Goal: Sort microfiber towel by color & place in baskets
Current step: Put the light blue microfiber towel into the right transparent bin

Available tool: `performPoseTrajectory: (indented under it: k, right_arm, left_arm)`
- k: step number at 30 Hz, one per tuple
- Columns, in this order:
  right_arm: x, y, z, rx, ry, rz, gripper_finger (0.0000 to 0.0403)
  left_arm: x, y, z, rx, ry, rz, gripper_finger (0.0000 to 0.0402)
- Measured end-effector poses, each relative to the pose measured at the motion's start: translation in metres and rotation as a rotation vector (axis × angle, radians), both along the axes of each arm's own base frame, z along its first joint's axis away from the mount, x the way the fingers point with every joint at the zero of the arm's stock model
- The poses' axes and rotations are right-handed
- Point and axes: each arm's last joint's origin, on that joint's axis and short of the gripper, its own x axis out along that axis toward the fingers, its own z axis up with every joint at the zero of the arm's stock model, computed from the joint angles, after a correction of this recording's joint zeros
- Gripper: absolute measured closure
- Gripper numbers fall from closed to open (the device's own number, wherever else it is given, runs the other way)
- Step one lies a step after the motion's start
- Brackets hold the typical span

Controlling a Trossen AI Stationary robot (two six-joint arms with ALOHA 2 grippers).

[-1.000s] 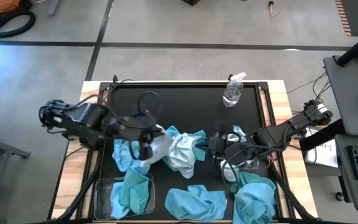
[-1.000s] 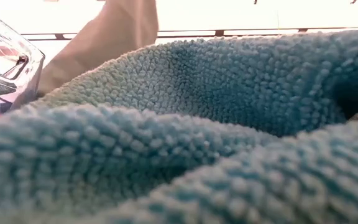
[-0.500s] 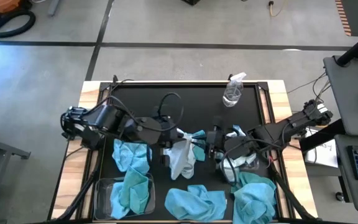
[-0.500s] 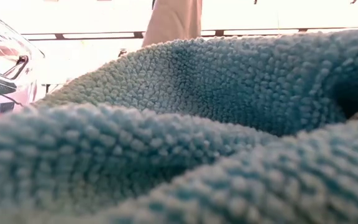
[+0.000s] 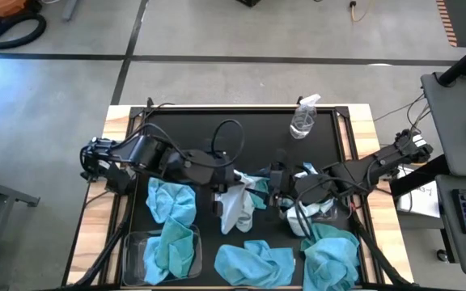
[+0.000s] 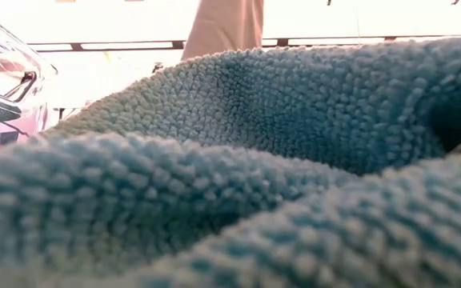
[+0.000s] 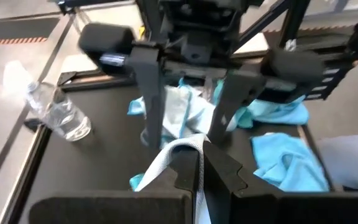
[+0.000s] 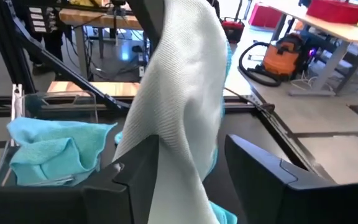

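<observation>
Gripping a pale towel (image 5: 235, 204) at mid-desk: left claw (image 5: 219, 196) clamped on its upper fold, lifting it off the black mat.

Right claw (image 5: 277, 194), fingers spread apart, faces the left claw with the hanging pale cloth between its fingers. Turquoise towels: one (image 5: 171, 200) beside the left arm, one (image 5: 253, 263) at the near edge, one (image 5: 332, 254) heaped at the near right corner. Clear basket (image 5: 132, 242) at the near left corner holds a turquoise towel (image 5: 171, 246). Spray bottle (image 5: 303, 118) stands at the far side, well apart.
</observation>
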Motion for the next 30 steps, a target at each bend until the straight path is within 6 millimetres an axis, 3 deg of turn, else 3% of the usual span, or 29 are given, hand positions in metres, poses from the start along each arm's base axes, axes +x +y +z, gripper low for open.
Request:
performPoseTrajectory:
  k: [8,16,26,30]
  right_arm:
    - [0.001,-0.003,0.001,0.011,-0.007,-0.012,0.0248]
    - [0.001,-0.003,0.0,0.006,0.002,-0.011,0.0383]
    - [0.0,-0.003,-0.003,0.012,0.022,-0.016,0.0394]
    - [0.0,-0.003,-0.003,0.021,0.028,-0.02,0.0394]
  left_arm:
    - [0.001,-0.002,0.002,-0.031,-0.023,-0.035,0.0402]
    - [0.0,-0.001,0.0,-0.021,0.01,-0.034,0.0401]
    - [-0.004,0.0,-0.006,-0.056,0.076,0.005,0.0401]
    - [-0.009,0.002,-0.007,-0.075,0.117,0.032,0.038]
